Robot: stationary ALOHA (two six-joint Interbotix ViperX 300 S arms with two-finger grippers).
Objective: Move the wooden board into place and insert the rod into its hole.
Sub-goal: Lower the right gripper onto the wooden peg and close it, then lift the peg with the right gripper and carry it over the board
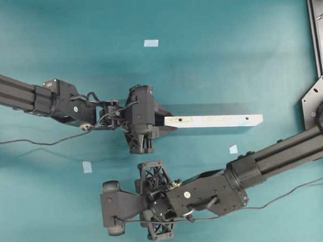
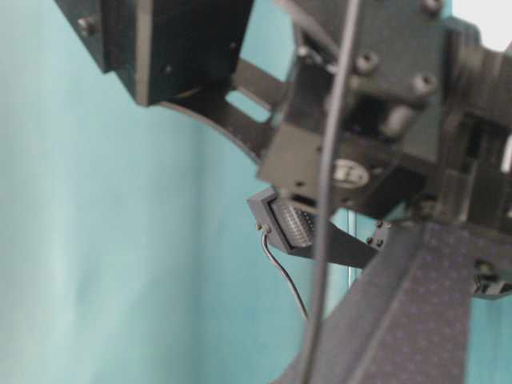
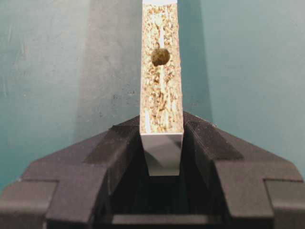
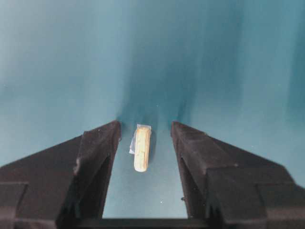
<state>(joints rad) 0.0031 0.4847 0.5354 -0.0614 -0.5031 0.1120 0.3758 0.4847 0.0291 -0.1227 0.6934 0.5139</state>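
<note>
Left wrist-mounted view: the left tool (image 3: 162, 138) is clamped on one end of the wooden board (image 3: 161, 86), held on edge above the teal tabletop (image 3: 47, 71), its hole (image 3: 160, 57) facing the camera. In the right wrist view the right tool (image 4: 145, 143) stands partly open, its fingers (image 4: 102, 143) either side of the rod (image 4: 142, 148) without touching it; the rod lies on the tabletop over a tape square (image 4: 133, 145).

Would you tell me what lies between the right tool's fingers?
In the right wrist view, the rod lies on the table between the fingers, touching neither.
</note>
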